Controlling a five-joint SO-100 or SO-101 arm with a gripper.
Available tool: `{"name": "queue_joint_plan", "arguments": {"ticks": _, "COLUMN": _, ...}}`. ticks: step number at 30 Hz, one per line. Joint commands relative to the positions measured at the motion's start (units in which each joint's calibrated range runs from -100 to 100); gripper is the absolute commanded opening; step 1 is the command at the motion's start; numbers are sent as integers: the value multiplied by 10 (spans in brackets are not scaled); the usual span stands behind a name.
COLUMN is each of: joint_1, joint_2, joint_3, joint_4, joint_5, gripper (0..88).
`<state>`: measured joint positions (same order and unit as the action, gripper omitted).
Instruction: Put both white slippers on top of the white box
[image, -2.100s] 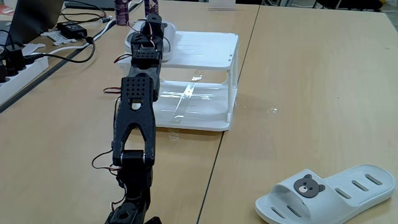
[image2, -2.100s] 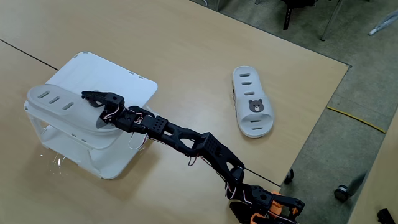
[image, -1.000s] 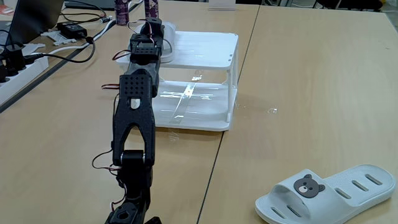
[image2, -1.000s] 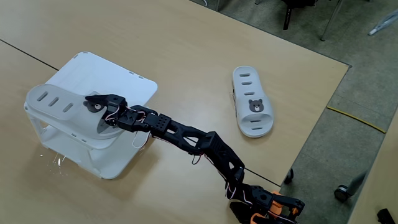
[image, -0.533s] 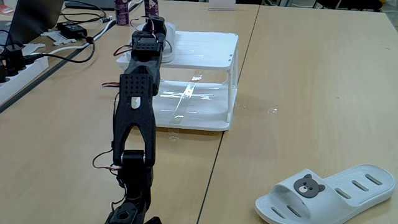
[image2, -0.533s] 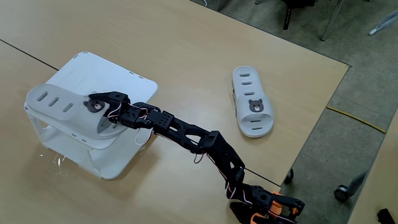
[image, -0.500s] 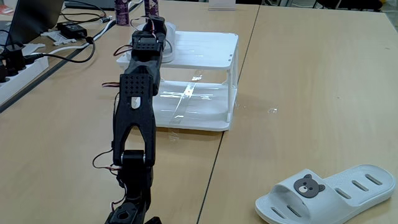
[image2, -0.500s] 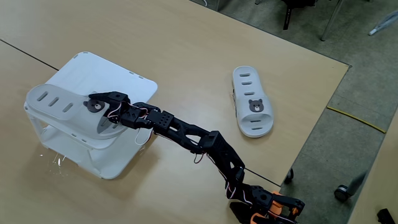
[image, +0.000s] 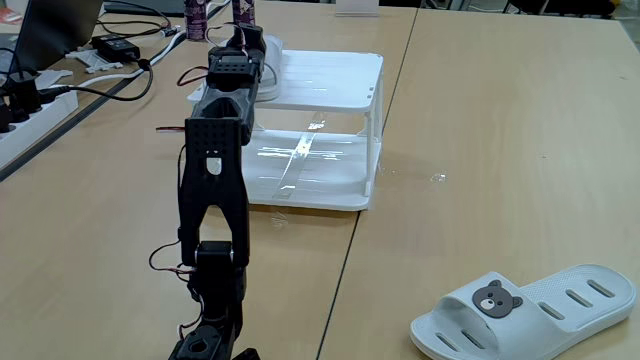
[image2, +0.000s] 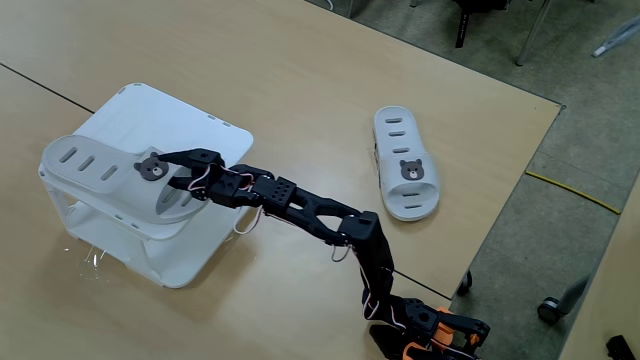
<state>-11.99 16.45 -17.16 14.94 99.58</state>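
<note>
Vs half a sec earlier the arm had pulled back, claw (image2: 190, 163) off the slipper on the rack, bear face now uncovered. Claw hung just right of that slipper's bear face at mid-left of the high fixed view, jaws spread a little, gripping nothing. Slipper lay flat along the near-left edge of the white rack (image2: 170, 110) top, pale w/ slots. 2nd slipper (image2: 404, 176) lay on the table (image2: 300, 80) upper right, well apart; also low right in the other fixed view (image: 520, 312)
</note>
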Motion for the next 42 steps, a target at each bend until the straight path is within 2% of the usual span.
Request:
{"name": "queue_joint_plan", "arguments": {"ticks": 1, "joint_1": 6, "joint_2": -130, "joint_3": 48, "joint_4": -3, "joint_5": 4, "gripper": 186}}
{"name": "queue_joint_plan", "arguments": {"ticks": 13, "joint_1": 6, "joint_2": -393, "joint_3": 342, "joint_4": -4, "joint_5": 4, "gripper": 186}}
{"name": "queue_joint_plan", "arguments": {"ticks": 30, "joint_1": 7, "joint_2": -735, "joint_3": 655, "joint_4": -4, "joint_5": 4, "gripper": 178}}
{"name": "queue_joint_plan", "arguments": {"ticks": 36, "joint_1": 135, "joint_2": -738, "joint_3": 682, "joint_4": -4, "joint_5": 4, "gripper": 178}}
{"name": "queue_joint_plan", "arguments": {"ticks": 37, "joint_1": 160, "joint_2": -741, "joint_3": 695, "joint_4": -4, "joint_5": 4, "gripper": 170}}
{"name": "queue_joint_plan", "arguments": {"ticks": 38, "joint_1": 171, "joint_2": -743, "joint_3": 700, "joint_4": -5, "joint_5": 4, "gripper": 122}}
{"name": "queue_joint_plan", "arguments": {"ticks": 39, "joint_1": 176, "joint_2": -746, "joint_3": 699, "joint_4": -7, "joint_5": 4, "gripper": 24}}
{"name": "queue_joint_plan", "arguments": {"ticks": 40, "joint_1": 174, "joint_2": -753, "joint_3": 703, "joint_4": -27, "joint_5": 4, "gripper": 5}}
{"name": "queue_joint_plan", "arguments": {"ticks": 42, "joint_1": 155, "joint_2": -759, "joint_3": 737, "joint_4": -140, "joint_5": 4, "gripper": 5}}
